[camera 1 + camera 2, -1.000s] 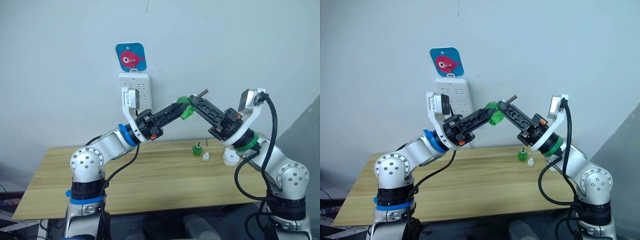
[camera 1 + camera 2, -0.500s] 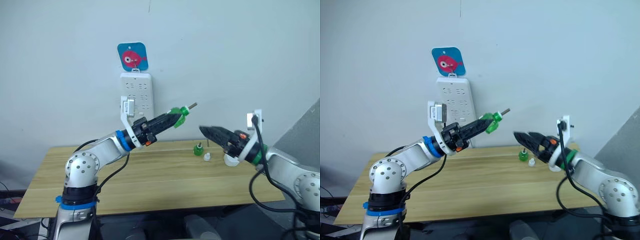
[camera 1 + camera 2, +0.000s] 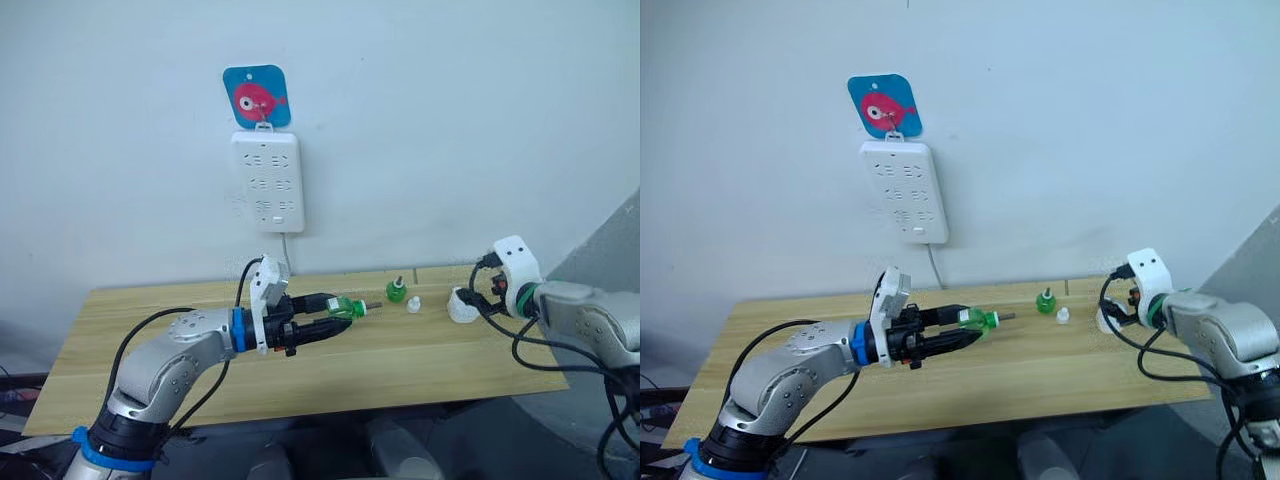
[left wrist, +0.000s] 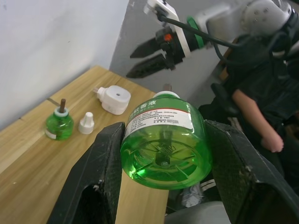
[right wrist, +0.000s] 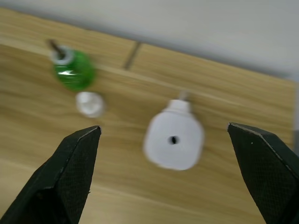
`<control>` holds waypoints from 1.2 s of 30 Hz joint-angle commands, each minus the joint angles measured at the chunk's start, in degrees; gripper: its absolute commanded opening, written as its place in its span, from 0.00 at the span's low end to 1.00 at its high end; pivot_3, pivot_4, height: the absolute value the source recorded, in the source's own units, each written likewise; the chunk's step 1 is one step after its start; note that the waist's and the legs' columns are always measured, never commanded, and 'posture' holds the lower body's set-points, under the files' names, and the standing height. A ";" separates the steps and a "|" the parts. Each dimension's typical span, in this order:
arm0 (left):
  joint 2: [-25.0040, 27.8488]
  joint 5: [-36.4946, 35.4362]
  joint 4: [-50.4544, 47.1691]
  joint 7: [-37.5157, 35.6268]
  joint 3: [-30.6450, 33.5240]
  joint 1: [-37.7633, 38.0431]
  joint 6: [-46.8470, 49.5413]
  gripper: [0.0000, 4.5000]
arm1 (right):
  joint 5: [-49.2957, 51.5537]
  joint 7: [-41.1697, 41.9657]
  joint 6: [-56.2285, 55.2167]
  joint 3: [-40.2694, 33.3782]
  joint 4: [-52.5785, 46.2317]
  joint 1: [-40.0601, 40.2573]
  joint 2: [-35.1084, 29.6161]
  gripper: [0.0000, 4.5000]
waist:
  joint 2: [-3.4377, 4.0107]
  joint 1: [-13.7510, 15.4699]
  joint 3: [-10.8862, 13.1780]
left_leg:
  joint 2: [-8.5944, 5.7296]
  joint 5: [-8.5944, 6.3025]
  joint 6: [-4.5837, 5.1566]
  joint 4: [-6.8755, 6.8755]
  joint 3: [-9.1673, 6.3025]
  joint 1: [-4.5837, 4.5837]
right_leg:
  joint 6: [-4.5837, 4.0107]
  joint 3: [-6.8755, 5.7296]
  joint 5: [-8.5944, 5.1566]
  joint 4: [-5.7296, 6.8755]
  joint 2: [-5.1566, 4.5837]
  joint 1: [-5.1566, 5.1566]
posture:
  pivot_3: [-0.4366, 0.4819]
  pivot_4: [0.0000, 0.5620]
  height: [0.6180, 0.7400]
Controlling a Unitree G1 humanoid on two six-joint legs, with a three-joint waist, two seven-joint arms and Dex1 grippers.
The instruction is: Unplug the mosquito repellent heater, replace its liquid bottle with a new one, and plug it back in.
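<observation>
Both arms have dropped from the raised pose they held a second ago, where our two grippers met high in front of the wall strip. We now have them apart and lower over the wooden surface (image 3: 200,300), which runs across the lower half of the head views.

Our left arm reaches in from the lower left, and its left gripper (image 3: 335,318) sits near the middle of the frame, well above the surface, pinching the green bottle (image 4: 164,140) by its sides; the wick end points toward the right. Our right arm has swung out to the right edge of the frame. Its right gripper (image 5: 173,172) is spread wide and empty, hovering over the white heater (image 5: 174,140), which lies on the surface at centre right with its vent hole facing up.

The white power strip (image 3: 267,182) hangs on the wall in the upper middle, with nothing plugged into it. A second green bottle (image 3: 397,292) stands just left of a small white cap (image 3: 413,304), both between our left gripper and the heater.

We judge that the heater is already unplugged and bottle-free, that the held bottle is likely the new one, and that the next step is picking up the heater to screw the bottle in.
</observation>
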 commanded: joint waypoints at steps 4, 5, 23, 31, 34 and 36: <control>-0.58 2.78 -2.22 -1.58 0.32 2.16 -3.52 0.51 | -7.38 4.70 5.68 2.47 9.97 -5.99 4.57 1.00 | -0.07 0.66 1.13 | 0.03 -0.02 0.03 -0.02 0.02 -0.02 | 0.00 0.02 0.00 0.00 0.03 -0.04 | 0.29 0.29 1.00; -0.69 3.09 -2.31 -1.62 0.26 2.44 -3.76 0.51 | -8.27 5.01 6.23 2.45 11.84 -6.97 5.61 1.00 | -0.08 0.84 1.30 | 0.02 -0.02 0.03 -0.02 0.03 -0.05 | 0.00 0.03 -0.01 0.00 0.02 -0.06 | 0.30 0.30 1.00; -2.76 5.18 -4.30 -1.23 0.06 4.21 -3.79 0.51 | -24.36 9.72 -2.53 0.94 41.74 -19.57 16.53 1.00 | -0.17 1.34 2.66 | 0.00 -0.02 0.03 0.00 0.03 -0.04 | 0.03 0.02 0.01 0.00 -0.01 -0.03 | 0.35 0.31 1.00; -2.99 5.86 -3.98 -1.62 0.04 4.41 -4.23 0.51 | -27.30 11.95 -3.69 -0.19 47.40 -21.75 18.08 0.87 | -0.14 1.62 2.68 | -0.01 -0.03 0.03 -0.02 0.02 -0.04 | 0.04 0.00 0.02 -0.01 -0.02 -0.04 | 0.36 0.30 1.00; -3.13 6.15 -3.65 -1.79 -0.08 4.28 -4.47 0.51 | -27.68 12.35 -2.91 -1.02 47.27 -21.78 18.63 0.66 | -0.14 1.61 2.68 | 0.00 -0.03 0.03 0.00 0.03 -0.03 | 0.04 0.01 0.02 0.00 -0.02 -0.03 | 0.36 0.29 1.00; -3.24 6.46 -3.12 -2.00 -0.26 3.98 -4.84 0.51 | -27.94 12.37 -2.44 -1.76 46.86 -21.75 19.06 0.66 | -0.14 1.65 2.68 | -0.01 -0.02 0.03 0.01 0.02 -0.03 | 0.06 0.00 0.03 -0.01 -0.02 -0.02 | 0.36 0.29 1.00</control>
